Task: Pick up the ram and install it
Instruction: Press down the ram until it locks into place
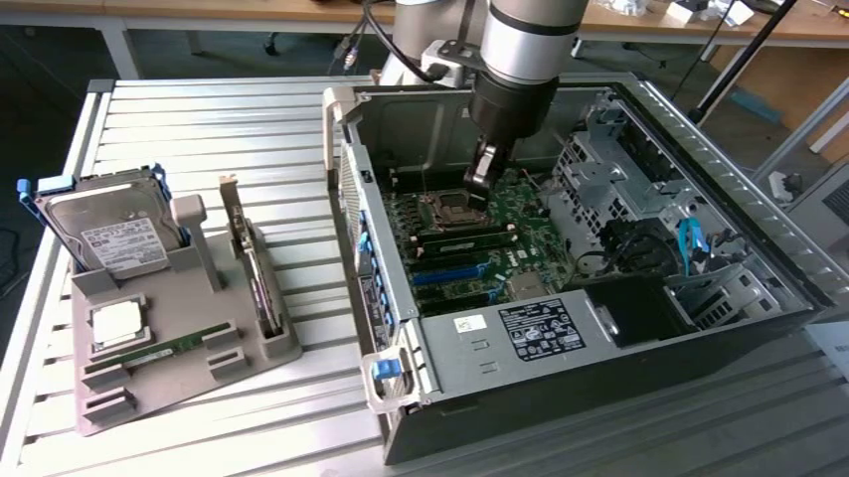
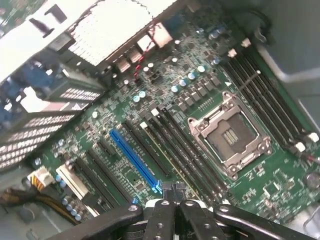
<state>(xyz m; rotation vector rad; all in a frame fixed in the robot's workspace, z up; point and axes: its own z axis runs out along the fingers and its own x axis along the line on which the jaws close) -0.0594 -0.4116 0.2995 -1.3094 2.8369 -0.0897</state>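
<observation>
A long green ram stick (image 1: 159,350) lies flat in the grey holder tray (image 1: 173,383) on the exterior view's left, far from the arm. My gripper (image 1: 478,182) hangs inside the open computer case (image 1: 558,383), just above the motherboard (image 1: 524,224) beside the empty processor socket (image 1: 448,207). In the wrist view its fingers (image 2: 159,212) are shut together with nothing visible between them, over the end of the black memory slots (image 2: 180,145) next to the socket (image 2: 227,132). One slot shows a thin yellowish edge; I cannot tell whether a stick sits there.
The tray also carries a hard drive (image 1: 113,234), a square silver processor chip (image 1: 117,323) and an upright expansion card (image 1: 253,273). Case walls, drive cages (image 1: 623,169) and blue cables (image 1: 687,243) close in around the motherboard. A slatted metal table (image 1: 199,119) lies underneath.
</observation>
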